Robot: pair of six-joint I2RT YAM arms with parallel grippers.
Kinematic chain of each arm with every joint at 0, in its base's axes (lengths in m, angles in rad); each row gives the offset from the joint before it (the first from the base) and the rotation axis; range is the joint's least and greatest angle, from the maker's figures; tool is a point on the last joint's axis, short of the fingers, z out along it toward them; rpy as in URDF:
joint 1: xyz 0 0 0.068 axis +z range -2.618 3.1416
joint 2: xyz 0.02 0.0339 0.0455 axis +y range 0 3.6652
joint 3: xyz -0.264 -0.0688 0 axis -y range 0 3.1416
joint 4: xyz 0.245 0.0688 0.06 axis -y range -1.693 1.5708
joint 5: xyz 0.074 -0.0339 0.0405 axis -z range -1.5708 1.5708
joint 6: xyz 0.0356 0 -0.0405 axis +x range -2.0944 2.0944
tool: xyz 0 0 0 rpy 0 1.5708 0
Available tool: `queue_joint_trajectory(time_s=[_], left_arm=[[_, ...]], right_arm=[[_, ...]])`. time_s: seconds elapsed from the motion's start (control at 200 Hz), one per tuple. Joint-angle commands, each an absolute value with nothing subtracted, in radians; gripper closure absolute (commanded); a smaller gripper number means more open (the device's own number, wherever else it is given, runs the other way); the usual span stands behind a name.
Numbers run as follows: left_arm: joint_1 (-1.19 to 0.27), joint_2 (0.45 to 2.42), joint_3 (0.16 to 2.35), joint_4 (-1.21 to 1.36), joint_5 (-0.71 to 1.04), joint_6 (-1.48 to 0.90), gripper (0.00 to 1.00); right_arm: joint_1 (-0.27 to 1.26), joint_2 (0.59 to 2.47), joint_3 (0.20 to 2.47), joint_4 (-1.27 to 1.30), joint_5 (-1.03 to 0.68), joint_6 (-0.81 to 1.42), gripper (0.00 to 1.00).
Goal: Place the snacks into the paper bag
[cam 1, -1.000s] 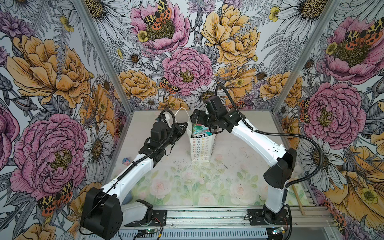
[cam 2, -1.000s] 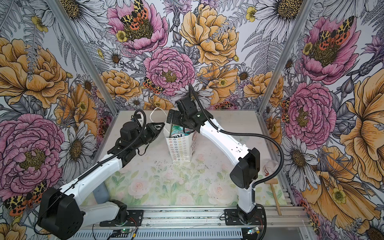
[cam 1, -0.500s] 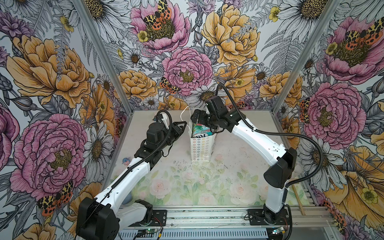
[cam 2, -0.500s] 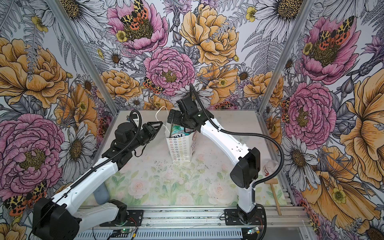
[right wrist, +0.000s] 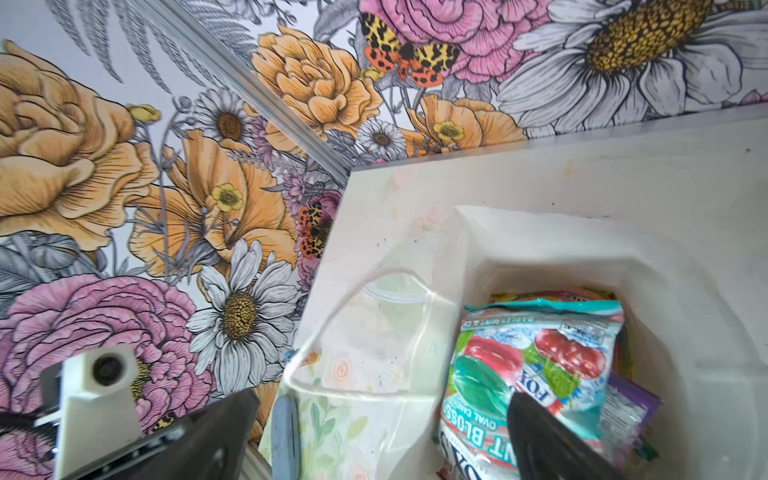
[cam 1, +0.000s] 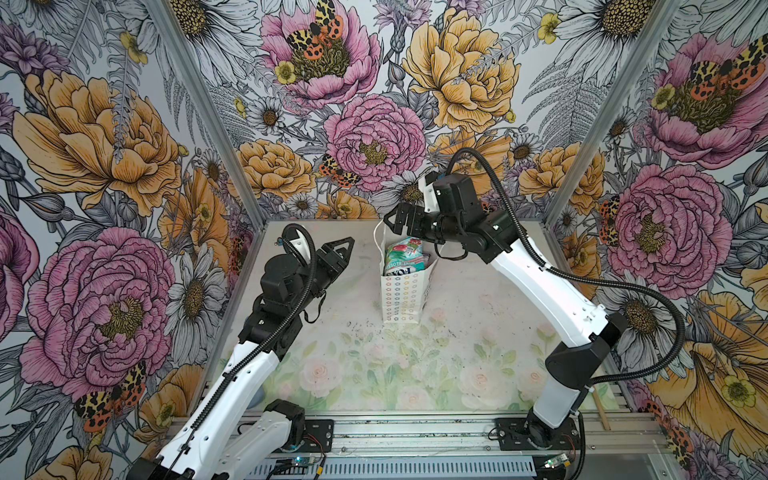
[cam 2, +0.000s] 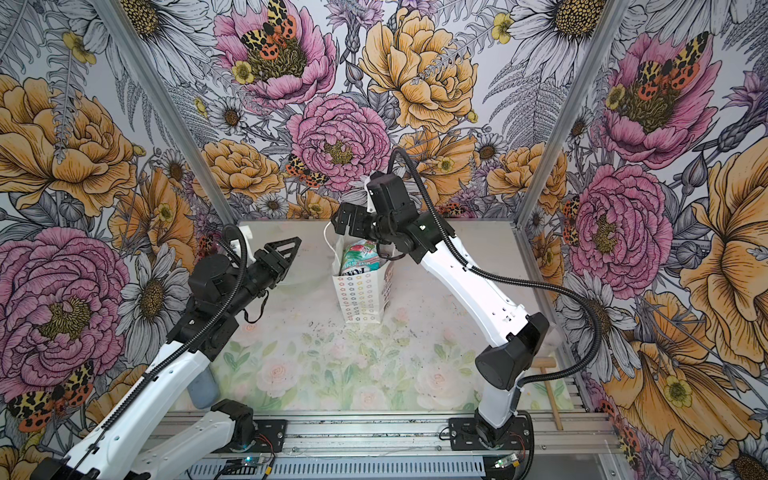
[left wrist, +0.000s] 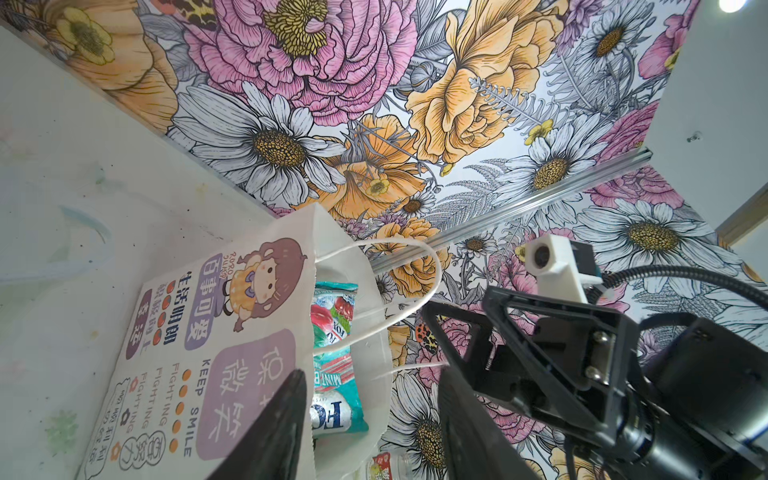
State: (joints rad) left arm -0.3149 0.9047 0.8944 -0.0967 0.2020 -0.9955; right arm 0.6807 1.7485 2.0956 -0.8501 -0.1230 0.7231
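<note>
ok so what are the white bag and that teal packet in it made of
The paper bag: matte white paper, judging by its sharp creases and printed faces. The teal packet: probably thin plastic film, glossy, with crinkles and highlights.

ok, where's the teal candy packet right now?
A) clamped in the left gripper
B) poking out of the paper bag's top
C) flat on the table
B: the teal packet stands in the paper bag, top above the rim; the left gripper sits apart, holding nothing.
</note>
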Motion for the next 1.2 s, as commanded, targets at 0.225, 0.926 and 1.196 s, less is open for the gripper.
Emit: queue_joint_trajectory(time_s=[0.225,0.926,1.196], left_arm=[[-0.253,0.869,0.975,-0.236,0.144,-0.916,0.26],[-0.159,0.792,0.949,-0.199,-0.015,-0.674,0.01],[-0.145,0.772,0.848,-0.099,-0.09,-0.476,0.01]], right_arm=[[0.664,1.641,2.256,-1.142,-0.13,0.429,0.0],[0.44,1.134,1.619,-0.997,0.178,0.129,0.0],[0.307,0.904,1.086,-0.529,0.166,0.03,0.0]])
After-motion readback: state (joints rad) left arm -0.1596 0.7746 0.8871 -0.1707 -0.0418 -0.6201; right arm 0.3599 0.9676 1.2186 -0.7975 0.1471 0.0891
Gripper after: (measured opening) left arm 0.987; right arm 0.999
